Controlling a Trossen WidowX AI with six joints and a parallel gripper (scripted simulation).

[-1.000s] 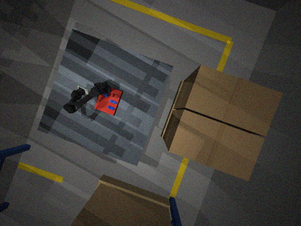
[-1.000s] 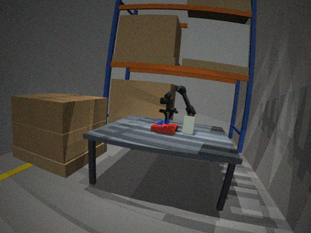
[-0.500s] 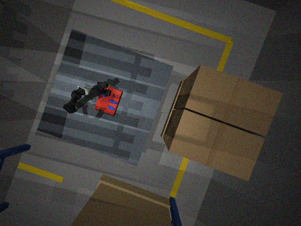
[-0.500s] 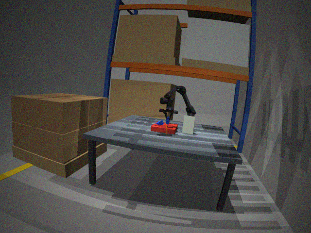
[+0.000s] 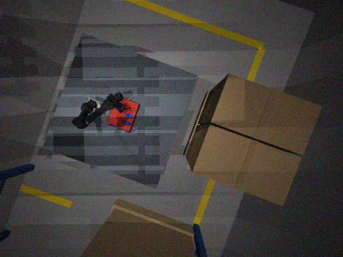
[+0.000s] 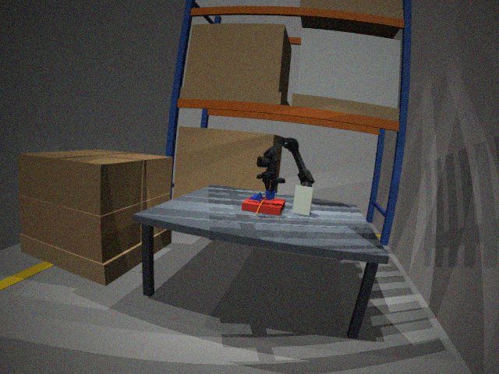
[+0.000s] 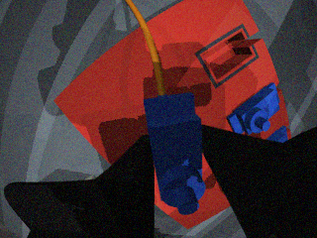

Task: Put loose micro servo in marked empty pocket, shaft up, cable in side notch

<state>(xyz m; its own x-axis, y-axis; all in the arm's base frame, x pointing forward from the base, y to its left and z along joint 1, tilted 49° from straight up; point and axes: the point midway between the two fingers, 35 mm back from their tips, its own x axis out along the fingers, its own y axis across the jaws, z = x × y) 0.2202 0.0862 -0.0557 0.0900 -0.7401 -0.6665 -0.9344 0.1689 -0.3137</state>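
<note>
My gripper [image 6: 270,192] [image 7: 173,137] is shut on the loose blue micro servo [image 6: 270,195] [image 7: 174,116], holding it above the red deck [image 5: 113,119] [image 6: 274,209] [image 7: 106,94]. In the wrist view the servo's round shaft end faces the bottom of the image. Its orange cable [image 5: 128,99] [image 6: 260,206] [image 7: 144,25] leaves the opposite end. The dark-outlined pocket [image 7: 223,64] is empty, to the upper right of the servo in the wrist view. In the top view the arm hides the held servo.
Two blue servos sit in the deck, one [image 5: 128,115] [image 7: 258,116] nearer the pocket and another [image 5: 126,122] [image 7: 278,135] beyond it. A pale upright block [image 5: 96,103] [image 6: 302,199] stands beside the deck on the striped table [image 5: 146,166] [image 6: 181,217]. Large cartons [image 5: 263,133] [image 6: 60,197] stand off the table.
</note>
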